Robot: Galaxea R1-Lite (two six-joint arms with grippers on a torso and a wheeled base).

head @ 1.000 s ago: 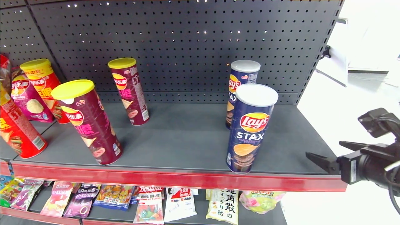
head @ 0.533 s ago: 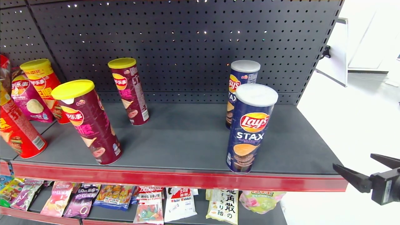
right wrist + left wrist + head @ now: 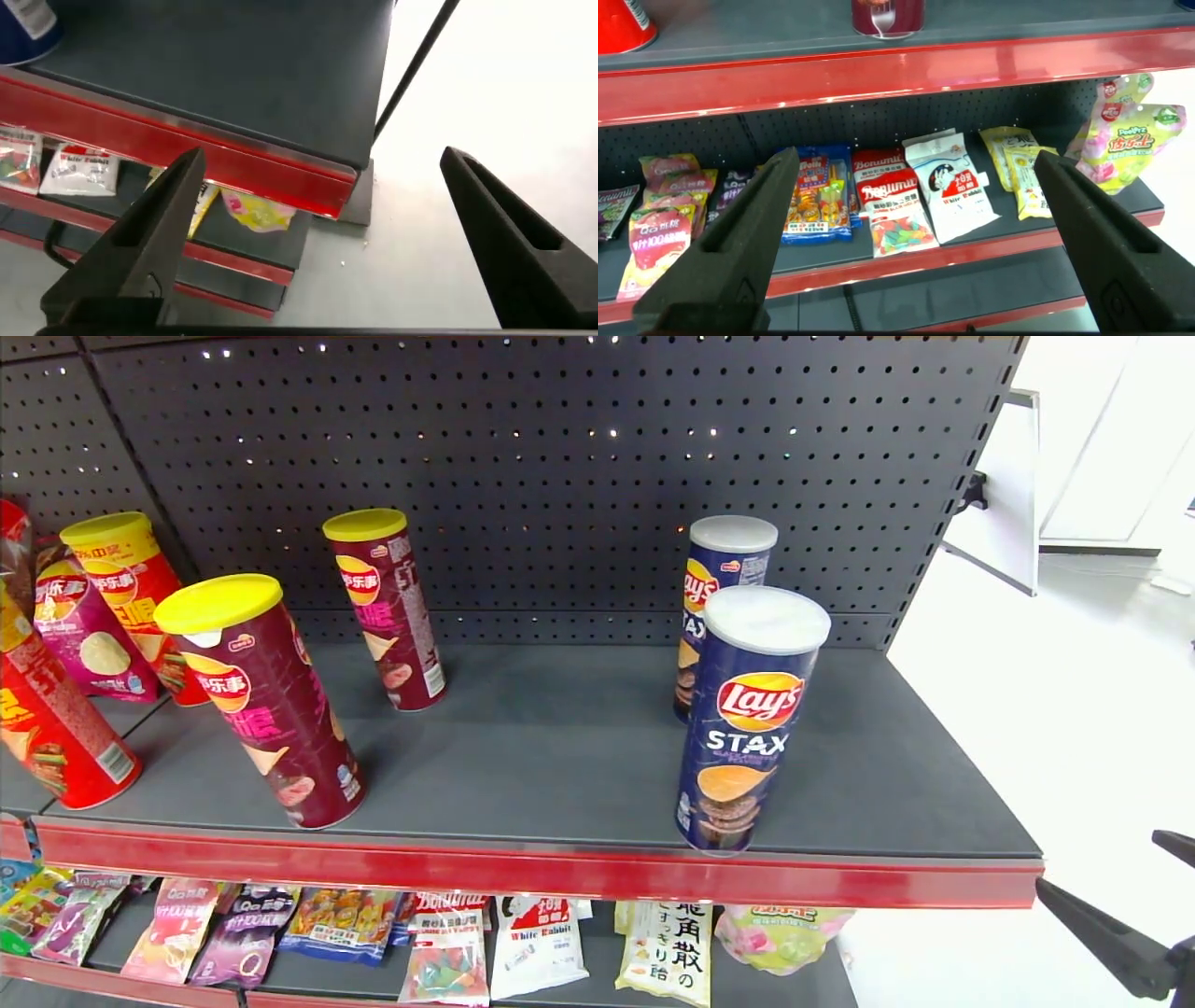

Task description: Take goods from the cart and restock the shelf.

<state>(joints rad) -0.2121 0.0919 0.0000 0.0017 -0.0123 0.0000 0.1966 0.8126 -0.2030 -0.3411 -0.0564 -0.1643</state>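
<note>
The front blue chip can [image 3: 752, 719] stands upright at the lip of the shelf [image 3: 560, 747], second blue can [image 3: 726, 579] just behind, so we'd call that bit stocked. Our right gripper [image 3: 1100, 863] sits off the shelf's right end, jaws wide apart, empty. Our left gripper [image 3: 915, 157] gapes empty too, facing the snack bags [image 3: 948, 187] below. Plenty of bare shelf left, so probably more cart runs.

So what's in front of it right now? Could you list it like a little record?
Upper shelf: front blue can, rear blue can, front maroon can, rear maroon can, all standing
Lower shelf: snack bags in a row
Right gripper: open, empty, off the upper shelf's right end
Left gripper: open, empty, facing the lower shelf
</note>
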